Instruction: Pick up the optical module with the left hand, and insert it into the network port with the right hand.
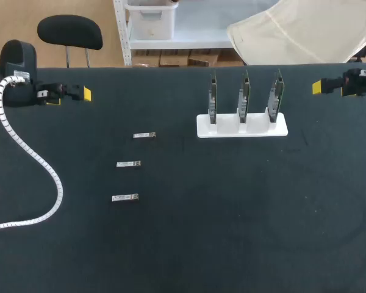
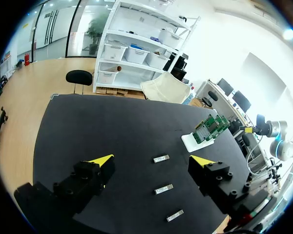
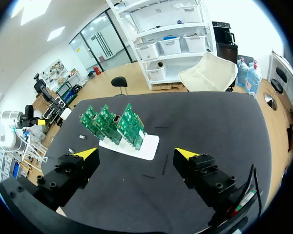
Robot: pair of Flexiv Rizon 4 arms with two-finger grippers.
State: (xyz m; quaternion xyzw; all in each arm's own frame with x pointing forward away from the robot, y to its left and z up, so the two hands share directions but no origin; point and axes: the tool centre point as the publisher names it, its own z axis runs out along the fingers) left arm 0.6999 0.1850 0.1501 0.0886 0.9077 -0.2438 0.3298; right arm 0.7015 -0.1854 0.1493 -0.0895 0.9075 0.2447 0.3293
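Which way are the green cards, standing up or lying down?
Standing up. The three green cards stand on edge, side by side, in the white holder.

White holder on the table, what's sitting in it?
The white holder carries three green circuit boards standing upright on edge, side by side. Their lower edges are hidden inside its slots.

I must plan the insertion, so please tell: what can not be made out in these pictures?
- Network ports: head view shows the three circuit boards edge-on; right wrist view shows them too small.
- Optical modules: too small everywhere to tell their plug end.
- Right arm: cut off by head view's edge.
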